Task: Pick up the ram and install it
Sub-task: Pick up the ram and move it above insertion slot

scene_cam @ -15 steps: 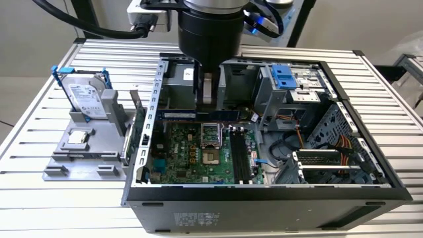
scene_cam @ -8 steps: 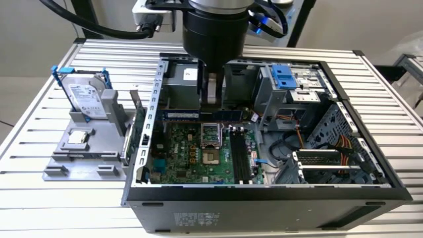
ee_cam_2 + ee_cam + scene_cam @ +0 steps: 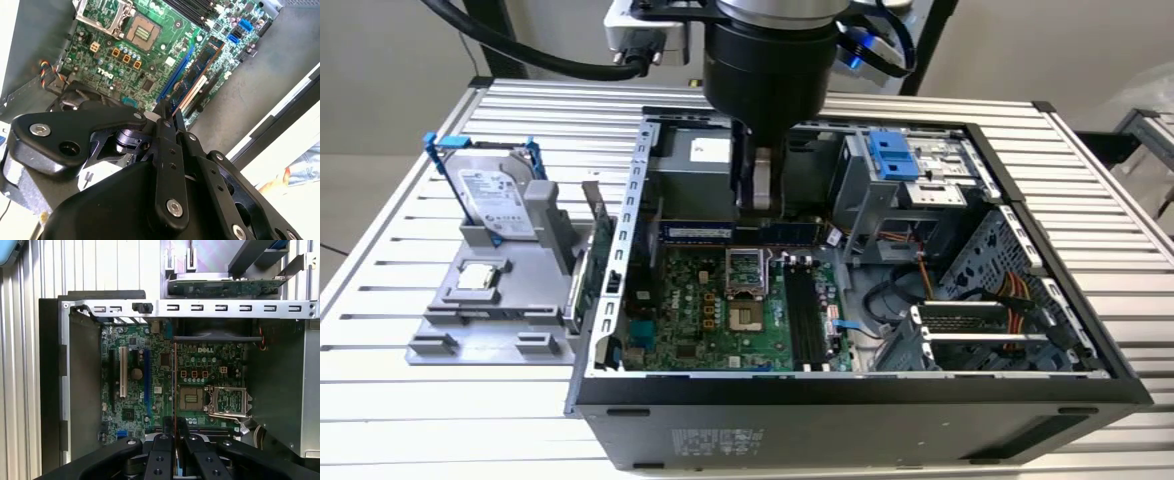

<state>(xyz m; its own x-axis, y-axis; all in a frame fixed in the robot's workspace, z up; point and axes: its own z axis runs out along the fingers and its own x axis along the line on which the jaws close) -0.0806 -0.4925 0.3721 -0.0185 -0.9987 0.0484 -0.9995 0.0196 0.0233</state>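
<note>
First wrist view shows you the gripper (image 3: pixel 175 422) with fingers pinching the ram (image 3: pixel 174 375) edge-on above the motherboard (image 3: pixel 155 367) inside the open computer case (image 3: pixel 200 307).

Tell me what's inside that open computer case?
A green main board, a square chip socket, black slots and coloured cables. The tool holds the ram over the board. The arm covers what lies behind the tool; nothing under the board shows.

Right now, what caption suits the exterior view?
The gripper holds the ram over the motherboard inside the open computer case.
</note>
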